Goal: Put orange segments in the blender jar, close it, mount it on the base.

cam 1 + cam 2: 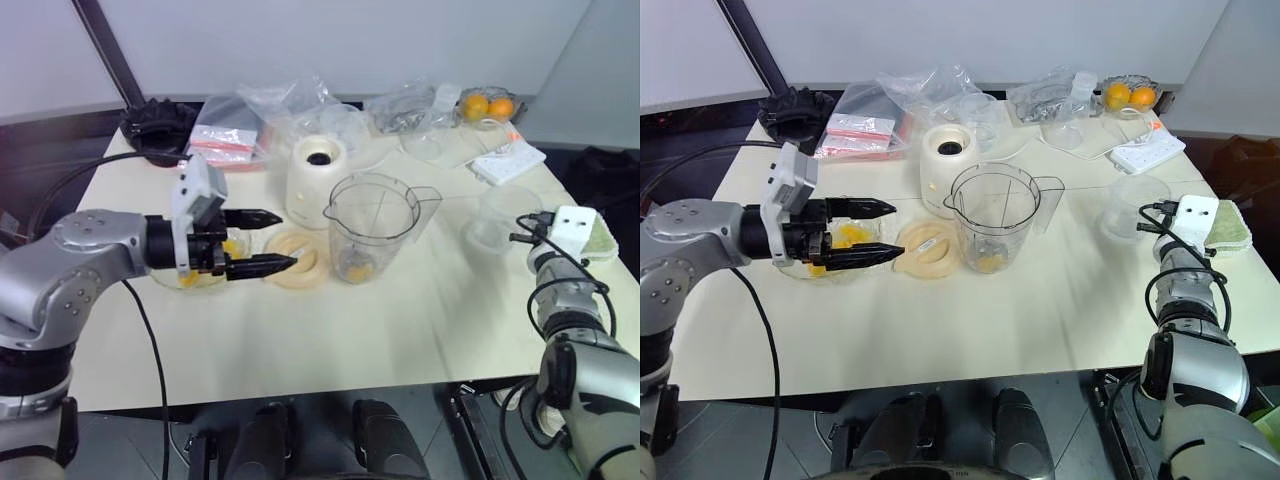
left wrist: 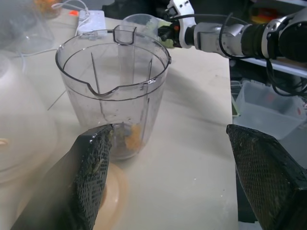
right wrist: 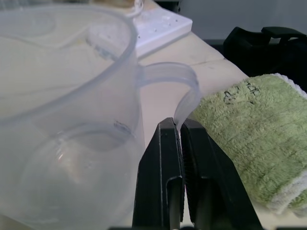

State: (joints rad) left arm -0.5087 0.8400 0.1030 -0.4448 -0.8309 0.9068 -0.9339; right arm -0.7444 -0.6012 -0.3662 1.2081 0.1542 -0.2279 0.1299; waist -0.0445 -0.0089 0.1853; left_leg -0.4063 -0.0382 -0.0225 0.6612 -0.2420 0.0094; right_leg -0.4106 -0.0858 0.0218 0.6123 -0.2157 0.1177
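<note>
Fingers (image 2: 91, 182) of the left gripper (image 1: 262, 241) stand spread wide and empty, hovering level above the table (image 1: 420, 320) and pointing toward the blender jar (image 1: 372, 226). Just under and behind them sits a glass bowl (image 1: 800, 266) with orange segments (image 1: 847, 236) in it; just past the fingertips lies the flat cream lid (image 1: 297, 259), and the jar comes straight after that. The jar stands upright, long axis vertical, mouth up, pour spout turned toward the left gripper in its wrist view, with a bit of orange fruit (image 2: 134, 136) at its bottom. The base (image 1: 316, 181) stands upright just behind the jar, dark socket facing up. The right gripper (image 3: 181, 132) is pressed together, its fingers meeting on the lower end of the thin handle of a clear measuring cup (image 3: 62, 120), which stands to the left of them; a green towel (image 3: 254, 139) lies right beside those fingers.
</note>
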